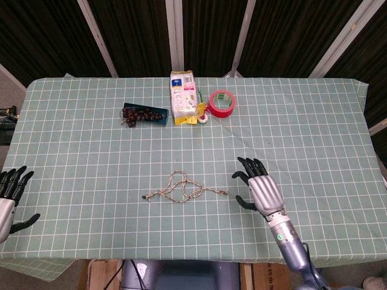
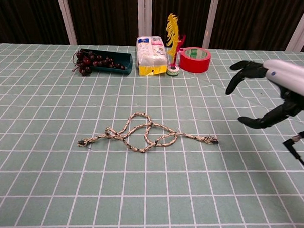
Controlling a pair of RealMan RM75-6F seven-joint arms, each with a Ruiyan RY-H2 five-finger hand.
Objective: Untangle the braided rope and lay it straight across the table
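The rope (image 1: 184,188) lies looped and knotted mid-table, untouched. The right hand (image 1: 259,189) hovers just beside its right end, fingers spread and empty — likely placed to pinch that end. The left hand (image 1: 10,193) rests open at the table's edge — holding nothing.

Looks to us like a robot test lab rather than anyone's home: we've got one table (image 1: 314,121) under a green checked cloth, dark curtain panels with pale struts behind it, and a random row of props, a red tape roll (image 1: 222,103), a carton (image 1: 182,96), a tray of cherries (image 1: 144,114).
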